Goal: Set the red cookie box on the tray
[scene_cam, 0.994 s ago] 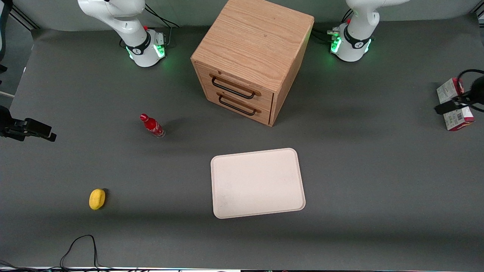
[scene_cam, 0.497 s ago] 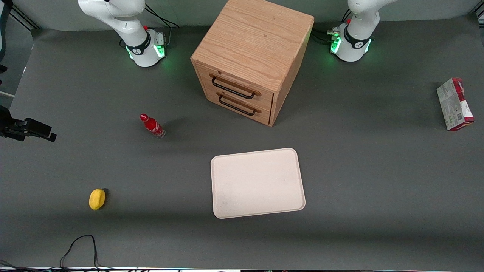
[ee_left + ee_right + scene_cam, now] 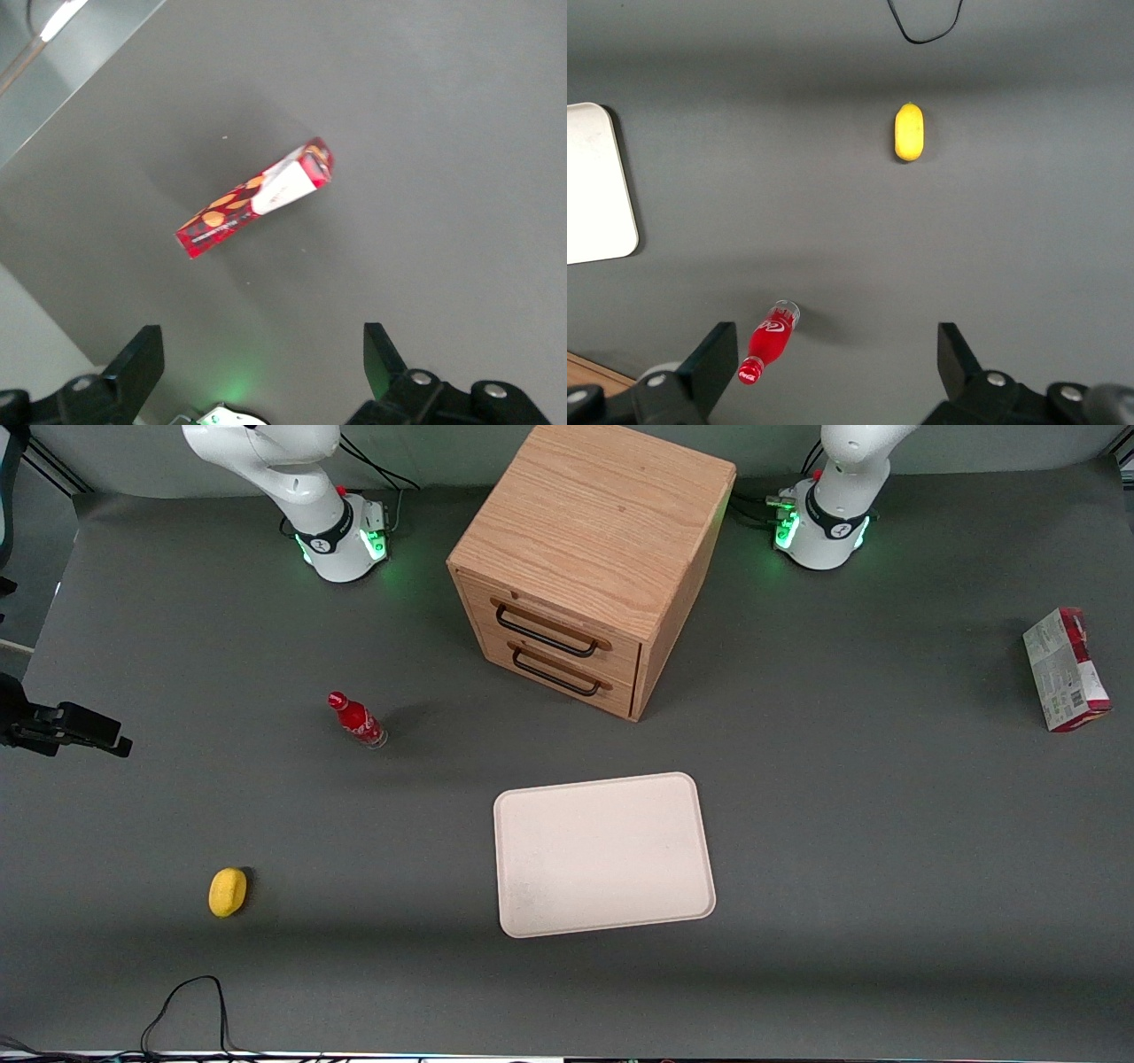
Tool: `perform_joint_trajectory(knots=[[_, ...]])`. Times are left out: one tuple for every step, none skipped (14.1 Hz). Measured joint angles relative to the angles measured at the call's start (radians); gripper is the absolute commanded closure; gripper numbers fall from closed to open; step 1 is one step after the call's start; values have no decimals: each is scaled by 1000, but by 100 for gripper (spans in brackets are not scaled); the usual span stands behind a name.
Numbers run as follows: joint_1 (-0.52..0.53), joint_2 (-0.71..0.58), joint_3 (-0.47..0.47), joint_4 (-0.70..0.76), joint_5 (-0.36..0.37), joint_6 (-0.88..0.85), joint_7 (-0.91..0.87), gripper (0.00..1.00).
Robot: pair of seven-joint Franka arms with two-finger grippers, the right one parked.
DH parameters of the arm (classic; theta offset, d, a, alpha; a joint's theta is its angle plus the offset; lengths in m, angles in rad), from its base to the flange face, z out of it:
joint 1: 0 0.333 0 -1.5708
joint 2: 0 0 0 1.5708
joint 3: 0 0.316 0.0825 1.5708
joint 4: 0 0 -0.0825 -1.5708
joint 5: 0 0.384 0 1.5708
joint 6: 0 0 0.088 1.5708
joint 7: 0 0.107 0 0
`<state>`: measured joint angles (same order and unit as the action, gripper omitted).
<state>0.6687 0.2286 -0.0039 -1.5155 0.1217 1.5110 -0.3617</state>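
The red cookie box (image 3: 1066,669) sits on the grey table at the working arm's end, its pale printed back toward the front camera. In the left wrist view the red cookie box (image 3: 257,197) shows its red front with golden cookies and white label. My gripper (image 3: 261,343) is out of the front view. In the wrist view it hangs high above the table, open and empty, well apart from the box. The cream-white tray (image 3: 602,855) lies empty near the table's middle, nearer the front camera than the cabinet. Its corner shows in the right wrist view (image 3: 594,181).
A wooden drawer cabinet (image 3: 589,567) stands between the arm bases. A small red soda bottle (image 3: 356,720) and a yellow fruit (image 3: 228,891) lie toward the parked arm's end. A black cable (image 3: 190,1001) loops at the table's near edge.
One second ago my gripper showed in front of the cookie box at the edge of the front view. It has since moved sideways and out of that view. The box has not moved.
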Motion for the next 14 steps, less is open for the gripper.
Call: perform_joint_trajectory(knots=[[10,18,1,0,17,18,-22,0],[19,36,1,1,26,40,-38,0],[27,55,1,0,30,56,-42,0],[34,75,1,0,34,63,-42,0],[36,92,0,-1,40,66,-37,0],[36,104,0,-3,47,66,-14,0],[36,111,-2,-9,53,66,26,0],[36,115,-3,-15,58,66,67,0],[36,115,-5,-28,66,66,113,0],[35,114,-8,-42,74,66,169,0],[35,112,-10,-57,80,66,230,0],[35,105,-11,-75,82,70,286,0],[36,90,-11,-99,83,82,338,0],[36,64,-10,-138,84,109,395,1]])
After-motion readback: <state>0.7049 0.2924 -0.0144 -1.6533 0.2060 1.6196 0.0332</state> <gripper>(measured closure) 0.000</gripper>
